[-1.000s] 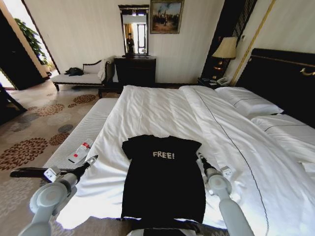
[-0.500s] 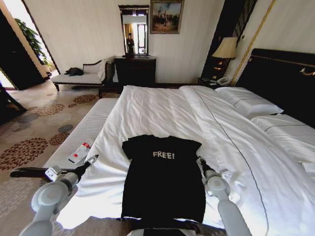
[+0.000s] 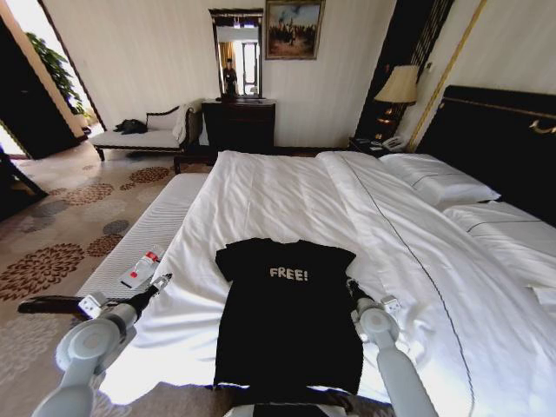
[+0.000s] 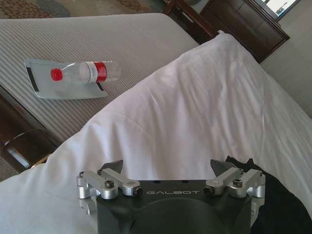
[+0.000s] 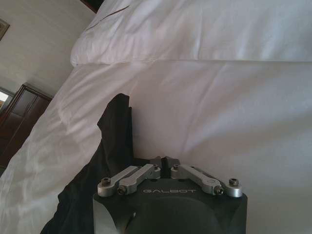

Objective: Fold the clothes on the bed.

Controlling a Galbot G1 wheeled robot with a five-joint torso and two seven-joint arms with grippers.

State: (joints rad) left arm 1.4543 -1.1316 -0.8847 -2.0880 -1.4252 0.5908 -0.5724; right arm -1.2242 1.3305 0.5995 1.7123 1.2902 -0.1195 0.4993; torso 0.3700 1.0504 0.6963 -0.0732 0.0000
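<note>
T-shirt (image 3: 288, 317), black with white "FREE!" lettering, lies flat and face up on the white duvet (image 3: 287, 200) at the near end of the bed (image 3: 486, 130), sleeves still spread out. The left tool (image 3: 162, 281) hovers off the shirt's left side over the duvet edge with its fingers spread wide, while the right tool (image 3: 351, 284) sits at the shirt's right sleeve edge with fingers pressed together, pinching the cloth. For a clean fold, I judge both tools should pinch only black cloth at matching heights on either side of the shirt, leaving the duvet beneath ungathered.
</note>
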